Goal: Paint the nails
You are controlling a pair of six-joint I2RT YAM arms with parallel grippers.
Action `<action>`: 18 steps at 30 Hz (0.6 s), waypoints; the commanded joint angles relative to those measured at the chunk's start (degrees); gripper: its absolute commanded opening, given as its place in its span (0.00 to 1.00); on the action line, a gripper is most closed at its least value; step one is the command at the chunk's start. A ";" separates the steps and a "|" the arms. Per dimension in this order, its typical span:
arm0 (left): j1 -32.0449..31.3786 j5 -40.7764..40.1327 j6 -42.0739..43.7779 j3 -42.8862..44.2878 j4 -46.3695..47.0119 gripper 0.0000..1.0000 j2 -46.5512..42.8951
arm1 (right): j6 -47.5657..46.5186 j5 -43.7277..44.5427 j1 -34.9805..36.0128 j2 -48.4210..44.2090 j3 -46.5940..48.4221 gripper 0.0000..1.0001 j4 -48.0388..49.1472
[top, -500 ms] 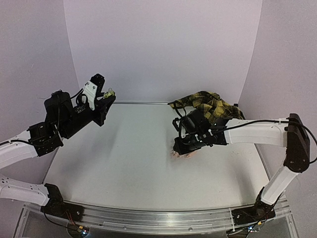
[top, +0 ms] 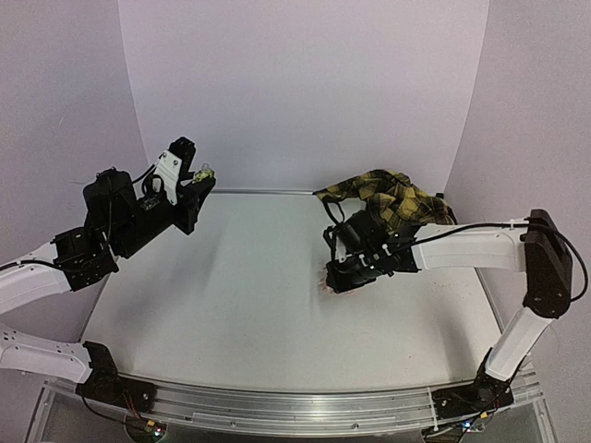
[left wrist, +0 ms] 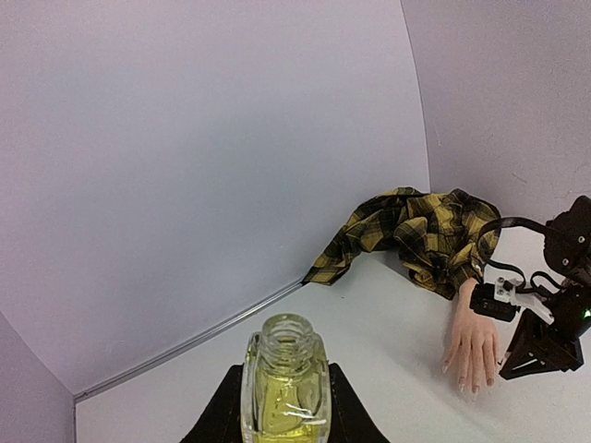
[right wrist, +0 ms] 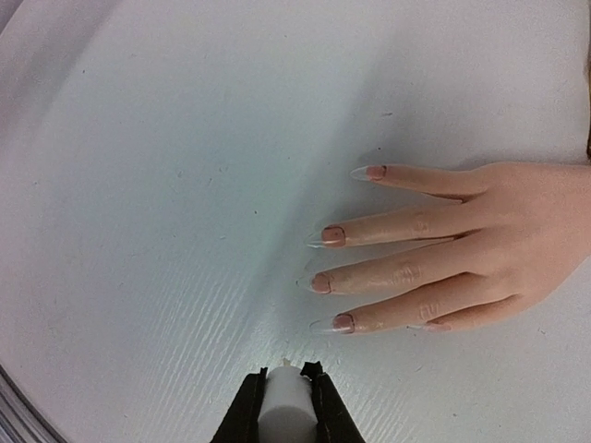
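Change vs half a second back: my right arm pulled in a bit. Its elbow sits slightly nearer the table (top: 231, 295) middle, and my right gripper (top: 343, 274) now covers more of the mannequin hand (top: 325, 284), so only a sliver of skin colour shows at its left side in the top view. The left arm is in the same raised pose on the left and the sleeve (top: 392, 198) has not moved.

The mannequin hand lies flat and palm down, right of table centre. Its long axis runs diagonally from the plaid sleeve bunched at the far right back wall down toward near-left, with the fingertips leading. In the right wrist view the fingers run almost level across the picture, tips to the left, slightly spread. The nails (right wrist: 332, 235) are long and clear-tipped, reddish-brown at the base.

My right gripper is clamped on a white cap (right wrist: 288, 411), jaws tight on both sides. The cap's end is near the lowest finger in that view and not touching it.

My left gripper (top: 196, 183) is closed around an open bottle (left wrist: 284, 383) of yellowish liquid, upright with no cap on the neck, held high above the table's far left, well apart from the mannequin hand.
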 commanded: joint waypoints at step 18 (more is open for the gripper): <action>0.03 -0.19 0.79 0.73 2.66 0.00 0.64 | 0.75 3.44 -1.38 4.23 2.77 0.00 0.08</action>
